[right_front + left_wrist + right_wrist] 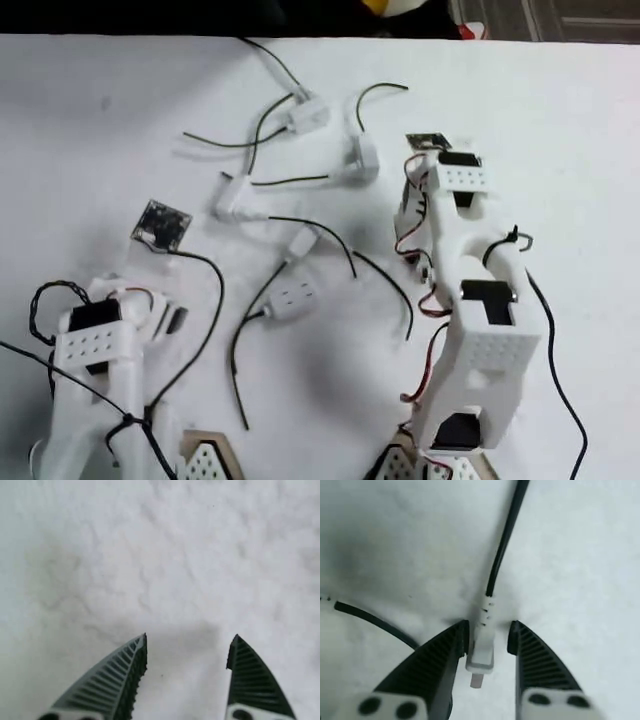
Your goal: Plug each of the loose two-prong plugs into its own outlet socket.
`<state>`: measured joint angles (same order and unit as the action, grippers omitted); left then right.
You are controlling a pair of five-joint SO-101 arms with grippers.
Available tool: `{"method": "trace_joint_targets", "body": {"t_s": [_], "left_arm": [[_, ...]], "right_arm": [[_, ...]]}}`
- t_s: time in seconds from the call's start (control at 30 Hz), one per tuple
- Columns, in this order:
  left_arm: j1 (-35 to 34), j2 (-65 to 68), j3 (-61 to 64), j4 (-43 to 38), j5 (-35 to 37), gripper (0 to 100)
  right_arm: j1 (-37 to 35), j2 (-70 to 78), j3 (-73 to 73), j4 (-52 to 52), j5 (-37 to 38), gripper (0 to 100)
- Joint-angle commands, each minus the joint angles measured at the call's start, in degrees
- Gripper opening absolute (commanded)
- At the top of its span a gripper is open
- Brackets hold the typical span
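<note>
Between the ribbed fingers of the right claw (488,628) lies a white two-prong plug (481,652), prongs toward the wrist, its black cable (505,540) running away over the white counter (580,555). This claw is only narrowly open and straddles the plug: one finger sits right against it, the other just apart. The left claw (189,647) gapes wide above the counter with nothing in it. Seen from above, further white plug and socket pieces lie loose mid-counter, among them a socket block (292,298) between the arms.
</note>
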<state>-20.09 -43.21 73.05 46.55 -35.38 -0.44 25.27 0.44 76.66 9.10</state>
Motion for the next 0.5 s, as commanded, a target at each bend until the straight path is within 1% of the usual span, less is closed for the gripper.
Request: {"method": "trace_joint_targets", "body": {"t_s": [0.0, 0.07, 0.27, 0.37, 0.47], "left_arm": [[-0.57, -1.45, -0.18, -1.14, 0.00, 26], [-0.57, -1.45, -0.18, -1.14, 0.00, 26], [-0.57, -1.45, -0.18, -1.14, 0.00, 26], [-0.57, -1.45, -0.18, -1.14, 0.00, 26], [-0.57, -1.45, -0.18, -1.14, 0.00, 26]], "right_arm": [[0.57, -1.10, -2.37, 0.84, 0.53, 4.0], [0.48, -1.71, -2.29, 0.84, 0.62, 1.5], [-0.22, -1.45, -1.93, 3.30, 0.70, 3.1], [-0.31, -1.45, -1.85, 4.44, 3.34, 3.1], [-0.31, -1.45, -1.85, 4.53, 4.13, 2.8]]}}
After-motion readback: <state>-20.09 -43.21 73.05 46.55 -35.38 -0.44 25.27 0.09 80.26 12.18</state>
